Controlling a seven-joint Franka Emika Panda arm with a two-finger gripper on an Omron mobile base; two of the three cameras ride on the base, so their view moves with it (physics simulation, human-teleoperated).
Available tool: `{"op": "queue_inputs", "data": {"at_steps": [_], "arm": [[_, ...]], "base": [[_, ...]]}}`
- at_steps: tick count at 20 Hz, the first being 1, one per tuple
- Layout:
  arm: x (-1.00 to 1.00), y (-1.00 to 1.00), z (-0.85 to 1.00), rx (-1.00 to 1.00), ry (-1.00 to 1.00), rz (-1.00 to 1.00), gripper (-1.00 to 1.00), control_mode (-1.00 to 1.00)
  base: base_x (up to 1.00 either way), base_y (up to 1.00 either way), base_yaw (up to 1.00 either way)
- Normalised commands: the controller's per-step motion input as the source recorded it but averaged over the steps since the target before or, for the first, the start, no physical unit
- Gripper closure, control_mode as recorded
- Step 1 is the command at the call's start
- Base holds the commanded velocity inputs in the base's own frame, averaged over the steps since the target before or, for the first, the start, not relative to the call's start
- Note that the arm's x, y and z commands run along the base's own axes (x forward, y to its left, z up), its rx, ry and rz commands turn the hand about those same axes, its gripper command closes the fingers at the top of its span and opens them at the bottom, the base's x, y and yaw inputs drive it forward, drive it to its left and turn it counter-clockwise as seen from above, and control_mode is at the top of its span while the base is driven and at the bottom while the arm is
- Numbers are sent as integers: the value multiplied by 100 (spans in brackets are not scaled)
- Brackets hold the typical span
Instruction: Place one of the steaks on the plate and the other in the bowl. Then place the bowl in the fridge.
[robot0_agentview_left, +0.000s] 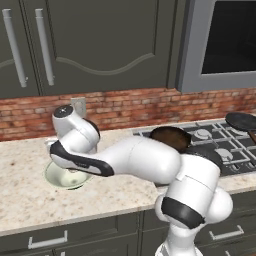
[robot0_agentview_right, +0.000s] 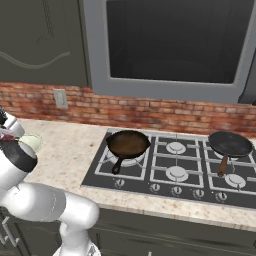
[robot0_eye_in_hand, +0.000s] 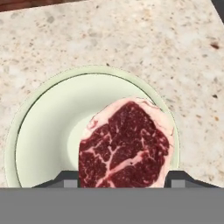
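Held above bowl (robot0_eye_in_hand: 48, 131): steak (robot0_eye_in_hand: 124, 144)

The steak (robot0_eye_in_hand: 124, 144) sits between the claw (robot0_eye_in_hand: 122, 178) tips above the bowl (robot0_eye_in_hand: 48, 131) on the counter (robot0_eye_in_hand: 131, 39).

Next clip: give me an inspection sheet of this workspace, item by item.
Surface: speckled beige stone counter, beside a gas hob.
Job's things: steak held over the pale bowl; whether it touches the bowl is unclear.
Clutter: two dark pans on the hob.
Claw: claw shut on the steak, above the bowl.
Cables: nothing seen.
Surroundings: brick backsplash, dark cabinets, wall outlet.
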Motion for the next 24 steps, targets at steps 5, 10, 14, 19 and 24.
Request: {"op": "queue_inputs", "data": {"at_steps": [5, 10, 14, 19, 24], "arm": [[1, 8, -41, -2, 2, 0, 100, -100], [0, 0, -25, 0, 2, -1, 100, -100], [0, 0, -20, -1, 0, -4, 100, -100], [0, -6, -29, 0, 0, -5, 100, -100], [0, -15, -33, -1, 1, -2, 100, -100]], "base": [[0, 0, 0], [0, 0, 0], [0, 0, 0], [0, 0, 0], [0, 0, 0]]}}
